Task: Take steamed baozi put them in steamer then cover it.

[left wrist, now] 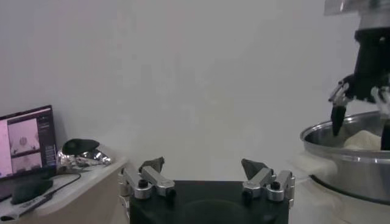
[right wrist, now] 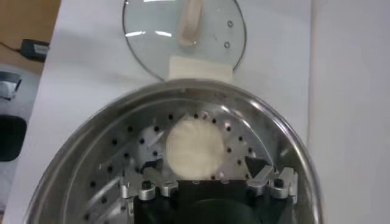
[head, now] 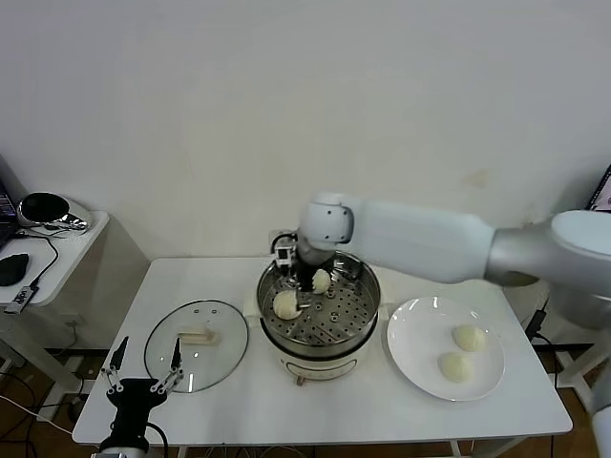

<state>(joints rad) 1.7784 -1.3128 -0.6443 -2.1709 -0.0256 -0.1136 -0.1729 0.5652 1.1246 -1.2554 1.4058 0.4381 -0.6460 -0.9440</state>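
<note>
Inside the steamer (head: 318,320), the right gripper (head: 304,283) hangs wide open — holding nothing — above a baozi (right wrist: 194,148); the left gripper (head: 143,381) waits, spread, empty.

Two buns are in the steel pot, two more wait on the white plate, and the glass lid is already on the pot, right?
Not quite: the head view shows the glass lid lying on the table beside the pot, not on it. The bun counts are right.

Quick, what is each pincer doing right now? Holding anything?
Left pincer: open, empty, parked by the cover.
Right pincer: open over the steamer, holding nothing.
</note>
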